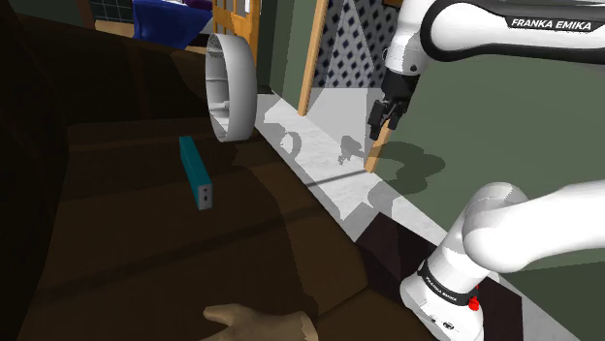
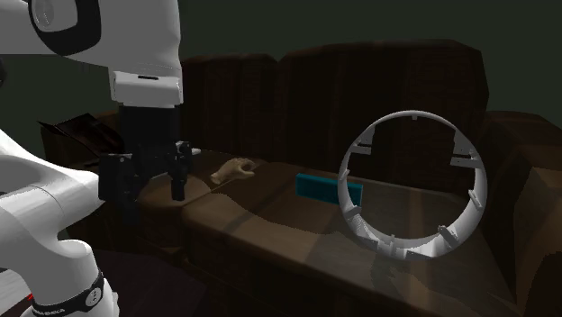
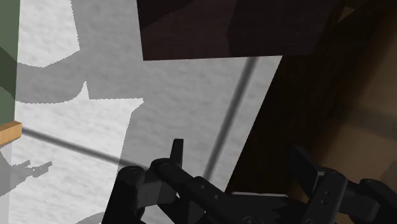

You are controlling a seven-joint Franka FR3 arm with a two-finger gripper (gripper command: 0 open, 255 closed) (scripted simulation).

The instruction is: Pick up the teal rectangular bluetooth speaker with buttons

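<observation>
Hovering over the pale grey floor [image 1: 325, 179], my gripper [image 1: 383, 123] is off the sofa's edge. Fingers [image 3: 177, 151] stand apart w/ nothing btwn them.

Shoulder view, left to right:
- Dark brown sofa [image 1: 116, 242] takes up the left and middle.
- Teal speaker [image 1: 196, 172] stands on its long narrow edge on the seat. Its long side runs away from the camera, and its pale end w/ small dots faces the camera.
- Tan hand-shaped obj [image 1: 257, 320] lies on the seat at the bottom edge, near side of the speaker.
- White ring [image 1: 231, 87] stands on edge at the seat's far end, beyond the speaker and apart from it.
- The floor strip runs along the sofa's edge.
- My gripper hangs above it, pointing down and well apart from the speaker. A tan wooden bar [image 1: 374, 153] shows just below it.

In the 2nd ext view the ring stands in front of the speaker and covers part of it.
</observation>
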